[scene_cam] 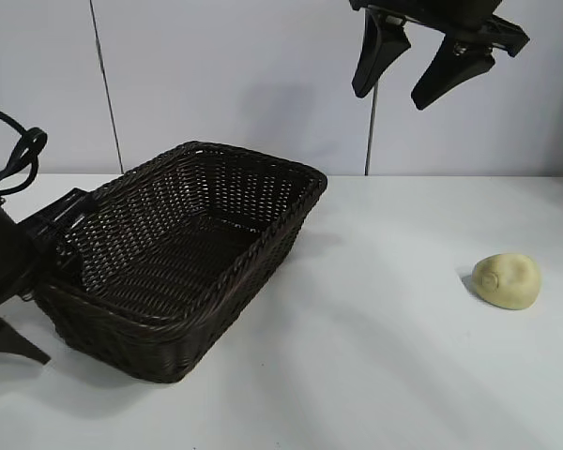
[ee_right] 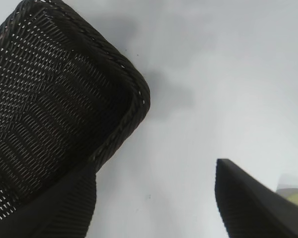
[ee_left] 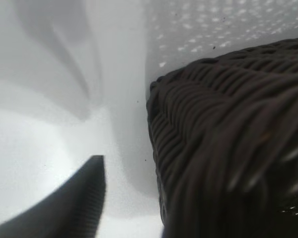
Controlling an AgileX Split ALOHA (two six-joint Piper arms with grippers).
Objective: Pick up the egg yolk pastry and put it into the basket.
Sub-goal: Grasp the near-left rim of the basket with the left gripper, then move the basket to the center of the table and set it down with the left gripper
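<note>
The egg yolk pastry (scene_cam: 505, 279), a small pale yellow dome, lies on the white table at the right, well apart from the basket (scene_cam: 183, 281). The basket is dark woven wicker with nothing showing inside. My right gripper (scene_cam: 399, 89) hangs open high above the table, between basket and pastry, holding nothing. In the right wrist view a sliver of the pastry (ee_right: 296, 198) peeks out behind one finger. My left gripper (scene_cam: 64, 234) sits low against the basket's left end. One of its fingers (ee_left: 87, 198) stands a little apart from the basket wall (ee_left: 218, 148), and the other is hidden behind the wicker.
The white table (scene_cam: 385, 356) stretches bare between basket and pastry and on to the front edge. A pale panelled wall (scene_cam: 225, 75) closes off the back. The left arm's cables (scene_cam: 14, 159) loop up at the far left.
</note>
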